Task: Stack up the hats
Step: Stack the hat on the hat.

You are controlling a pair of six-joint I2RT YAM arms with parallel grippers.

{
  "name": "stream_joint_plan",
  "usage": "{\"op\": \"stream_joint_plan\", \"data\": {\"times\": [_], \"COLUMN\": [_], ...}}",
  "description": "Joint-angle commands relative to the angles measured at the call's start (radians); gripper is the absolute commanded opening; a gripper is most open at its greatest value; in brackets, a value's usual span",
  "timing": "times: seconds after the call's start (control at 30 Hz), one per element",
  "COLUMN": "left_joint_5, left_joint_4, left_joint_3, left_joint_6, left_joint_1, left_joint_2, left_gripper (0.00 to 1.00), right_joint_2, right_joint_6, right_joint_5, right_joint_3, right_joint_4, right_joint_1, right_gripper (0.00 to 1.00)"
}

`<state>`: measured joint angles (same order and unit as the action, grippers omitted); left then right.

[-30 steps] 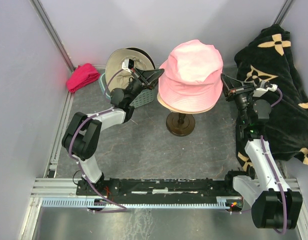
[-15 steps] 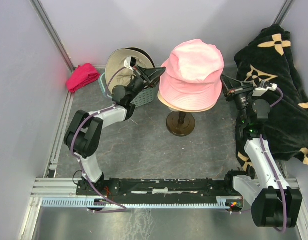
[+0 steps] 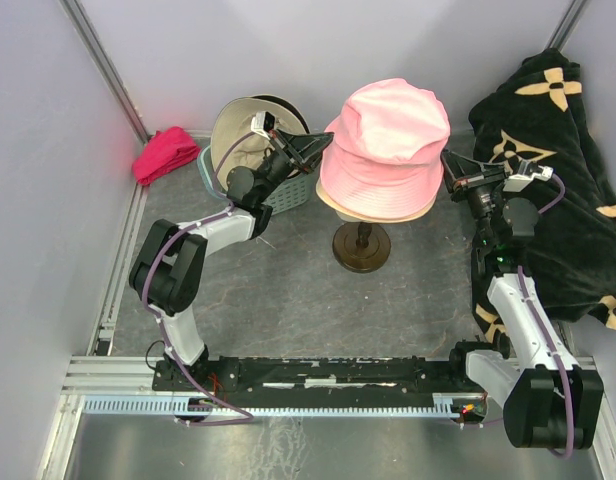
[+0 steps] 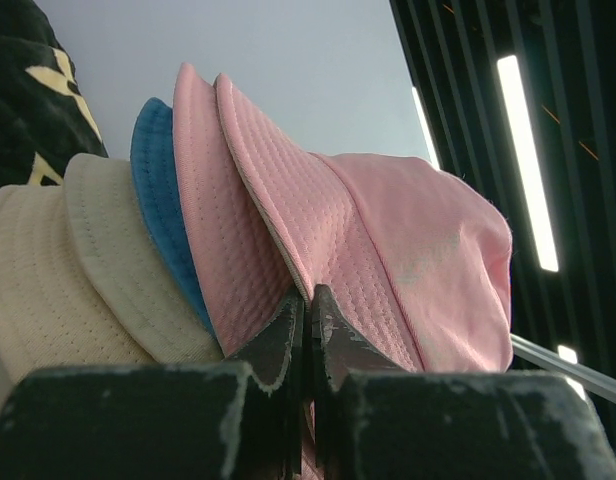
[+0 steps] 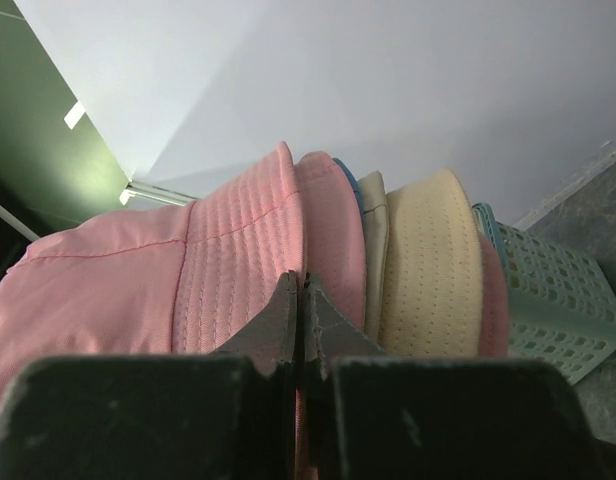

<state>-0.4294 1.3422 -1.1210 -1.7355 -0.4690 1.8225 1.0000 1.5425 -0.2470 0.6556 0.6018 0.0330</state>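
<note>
L gripper (image 3: pixel 316 150) clamped on left brim edge of pink bucket hat (image 3: pixel 388 140), R gripper (image 3: pixel 448 165) clamped on right edge; fingers tight on fabric in both wrist views. Hat btwn the two grippers, crown up, brim down, atop stack on hat stand (image 3: pixel 361 247). Grip line left-right across brim. Under it: blue hat (image 4: pixel 158 200) + cream hat (image 4: pixel 48 280), brims nested. Looks seated, so next prob. release + back out sideways. Further out: tan hat (image 3: pixel 243 125) on edge in teal basket (image 3: pixel 288 195), just behind L gripper, L arm nearer.
</note>
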Motion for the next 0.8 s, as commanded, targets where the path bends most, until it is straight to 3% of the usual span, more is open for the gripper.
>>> {"op": "stream_joint_plan", "data": {"times": [0.0, 0.77], "left_joint_5": [-0.016, 0.005], "left_joint_4": [-0.107, -0.094], "left_joint_3": [0.021, 0.125], "left_joint_6": [0.075, 0.098], "left_joint_1": [0.005, 0.005], "left_joint_2": [0.042, 0.055], "left_gripper": [0.03, 0.03], "right_joint_2": [0.043, 0.034], "right_joint_6": [-0.071, -0.105], "right_joint_5": [0.008, -0.015], "right_joint_3": [-0.052, -0.084], "right_joint_4": [-0.169, -0.249], "right_joint_1": [0.015, 0.015], "right_gripper": [0.02, 0.02]}}
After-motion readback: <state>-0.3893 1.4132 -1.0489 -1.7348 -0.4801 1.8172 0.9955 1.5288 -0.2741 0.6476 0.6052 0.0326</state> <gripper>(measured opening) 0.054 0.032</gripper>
